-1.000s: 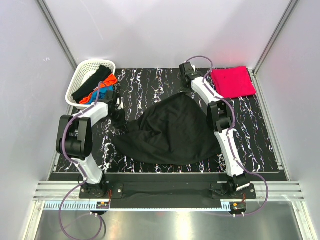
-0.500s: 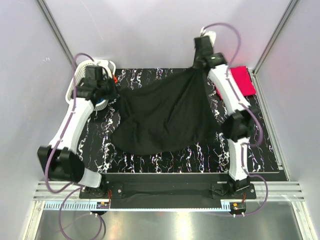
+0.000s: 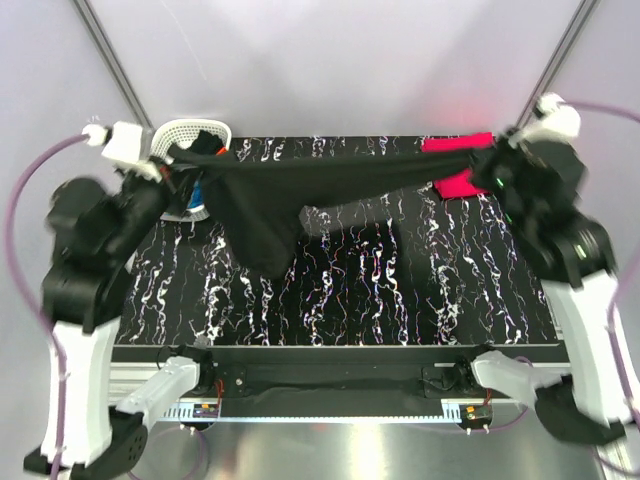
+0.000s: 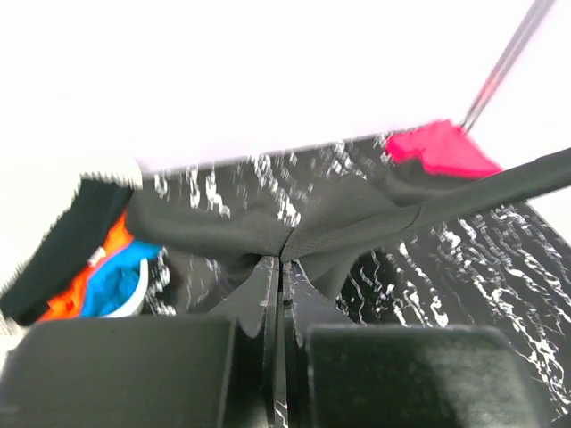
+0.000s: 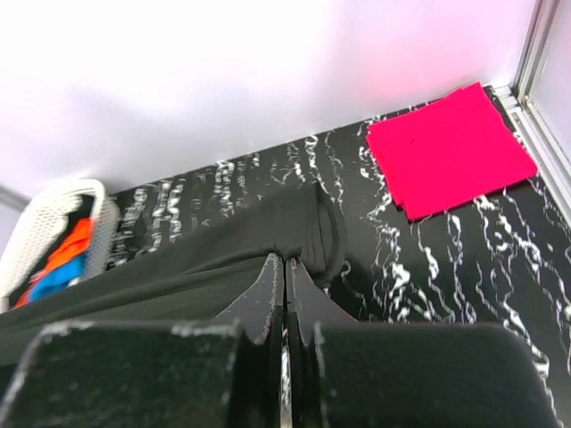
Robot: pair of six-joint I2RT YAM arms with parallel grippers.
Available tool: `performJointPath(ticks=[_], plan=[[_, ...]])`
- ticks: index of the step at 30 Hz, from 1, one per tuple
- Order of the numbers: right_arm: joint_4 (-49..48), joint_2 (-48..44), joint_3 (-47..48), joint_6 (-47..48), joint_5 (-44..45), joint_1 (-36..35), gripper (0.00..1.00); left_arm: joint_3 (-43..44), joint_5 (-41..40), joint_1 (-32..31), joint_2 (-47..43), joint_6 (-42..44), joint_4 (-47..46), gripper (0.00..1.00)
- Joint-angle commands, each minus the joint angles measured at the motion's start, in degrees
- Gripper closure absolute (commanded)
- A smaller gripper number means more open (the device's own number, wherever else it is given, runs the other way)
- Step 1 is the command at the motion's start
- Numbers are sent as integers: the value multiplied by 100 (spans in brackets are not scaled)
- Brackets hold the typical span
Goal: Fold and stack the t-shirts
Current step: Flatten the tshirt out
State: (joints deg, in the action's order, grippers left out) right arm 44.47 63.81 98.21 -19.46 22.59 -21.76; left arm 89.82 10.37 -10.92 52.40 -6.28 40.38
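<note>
**Black shirt pulled taut in the air between my two arms**

My left jaws are pressed shut on one end of the black shirt (image 3: 255, 220), with the cloth pinched right at their tips. My right jaws are closed the same way on the other end, just beside a rolled loop of hem.

Between them the shirt is a tight dark band lifted above the bench (image 3: 400, 300). The band runs from the far left to the far right. Its loose bulk sags in a pouch nearer my left side, and I cannot tell if the pouch touches the bench.

A pink shirt (image 5: 446, 152) lies folded flat at the far right corner, and from above the band partly hides it. A white basket (image 3: 188, 127) sits at the far left corner. It holds dark cloth (image 4: 58, 254), orange cloth (image 4: 71, 290) and blue cloth (image 4: 111, 285), heaped together.
</note>
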Motion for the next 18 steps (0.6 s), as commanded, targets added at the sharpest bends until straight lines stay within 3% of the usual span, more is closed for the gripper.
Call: performJointPath(ticks=[1, 12, 18], plan=[[-123, -937, -469, -172, 97, 5, 100, 395, -289, -199, -292, 522, -13, 100], [-17, -545, 399, -84, 132, 5, 100, 2267, -580, -297, 999, 891, 22, 100], [308, -1089, 357, -198, -325, 5, 100, 2374, -755, -419, 746, 1129, 22, 100]])
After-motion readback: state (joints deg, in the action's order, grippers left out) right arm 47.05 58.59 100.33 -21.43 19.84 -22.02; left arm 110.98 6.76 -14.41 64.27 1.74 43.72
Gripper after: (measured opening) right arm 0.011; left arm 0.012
